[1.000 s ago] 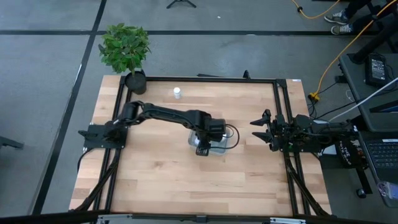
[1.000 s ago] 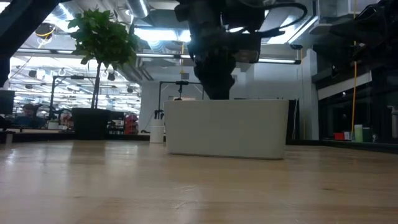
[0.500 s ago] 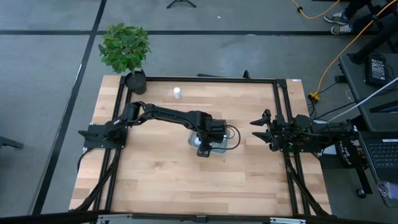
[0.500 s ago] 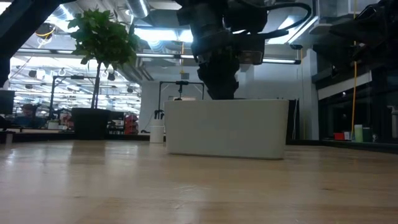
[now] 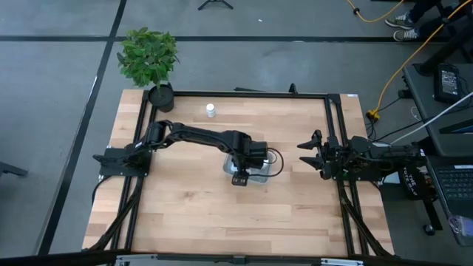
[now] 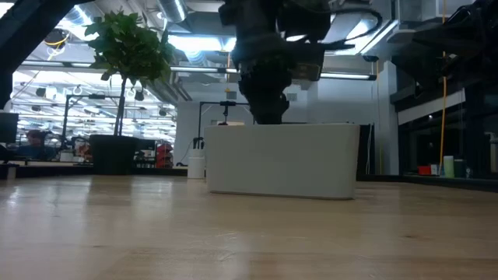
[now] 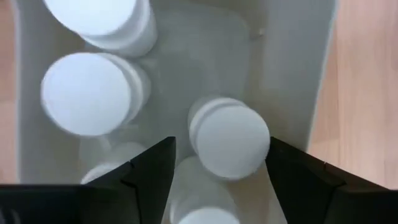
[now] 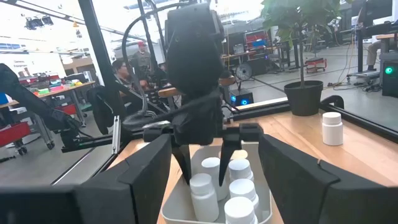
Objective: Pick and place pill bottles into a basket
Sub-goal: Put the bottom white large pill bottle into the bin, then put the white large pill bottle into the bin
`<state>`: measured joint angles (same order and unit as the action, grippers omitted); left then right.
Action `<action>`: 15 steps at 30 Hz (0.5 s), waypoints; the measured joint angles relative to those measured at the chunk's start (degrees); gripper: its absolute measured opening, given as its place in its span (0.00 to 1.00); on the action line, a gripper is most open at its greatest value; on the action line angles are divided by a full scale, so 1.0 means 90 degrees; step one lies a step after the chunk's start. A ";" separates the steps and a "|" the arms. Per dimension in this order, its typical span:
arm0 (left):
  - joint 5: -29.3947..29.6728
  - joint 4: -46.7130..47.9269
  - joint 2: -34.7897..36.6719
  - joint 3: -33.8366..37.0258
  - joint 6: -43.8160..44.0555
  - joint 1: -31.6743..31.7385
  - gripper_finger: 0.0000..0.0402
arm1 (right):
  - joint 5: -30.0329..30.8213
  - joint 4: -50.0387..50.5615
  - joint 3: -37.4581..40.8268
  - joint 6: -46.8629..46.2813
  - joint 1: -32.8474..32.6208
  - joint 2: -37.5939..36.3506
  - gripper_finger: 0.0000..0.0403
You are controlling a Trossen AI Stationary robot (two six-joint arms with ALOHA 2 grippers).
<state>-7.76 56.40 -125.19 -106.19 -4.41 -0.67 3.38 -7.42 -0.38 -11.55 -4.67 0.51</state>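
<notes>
Fingers: left gripper (image 7: 214, 180) spread open above basket (image 7: 292, 68), bottles (image 7: 229, 138) inside.
Beyond basket: lone bottle (image 5: 211, 110), plant pot (image 5: 161, 96).
Right gripper (image 5: 309, 151): beside basket, apparently open.

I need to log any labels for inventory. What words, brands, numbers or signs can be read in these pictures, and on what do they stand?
None can be read.
White cylindrical pill bottles in the white rectangular basket: only plain white caps and sides show, no label.
Lone white pill bottle on the wooden table: no print to make out.
Room behind: signs too blurred to read.
</notes>
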 joint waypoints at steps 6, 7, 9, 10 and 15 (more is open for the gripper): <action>0.0228 0.0374 0.0000 -0.0530 -0.0201 0.0000 0.60 | 0.0000 0.0000 0.0000 0.0000 -0.0002 0.0000 0.61; 0.0257 0.0412 0.0000 -0.0664 -0.0209 0.0000 0.60 | 0.0000 0.0000 0.0000 0.0001 -0.0001 0.0000 0.61; 0.0292 0.0578 0.0000 -0.0941 -0.0248 0.0000 0.60 | 0.0000 0.0000 0.0000 0.0001 -0.0002 0.0000 0.61; 0.0319 0.0688 0.0000 -0.1087 -0.0268 0.0000 0.60 | 0.0000 0.0000 0.0000 0.0000 -0.0001 0.0000 0.61; 0.0815 0.1500 0.0010 -0.2025 -0.0582 0.0000 0.60 | 0.0000 0.0000 0.0000 0.0002 0.0000 0.0000 0.61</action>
<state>-0.42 69.90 -125.10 -124.41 -9.65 -0.67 3.38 -7.42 -0.38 -11.53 -4.67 0.51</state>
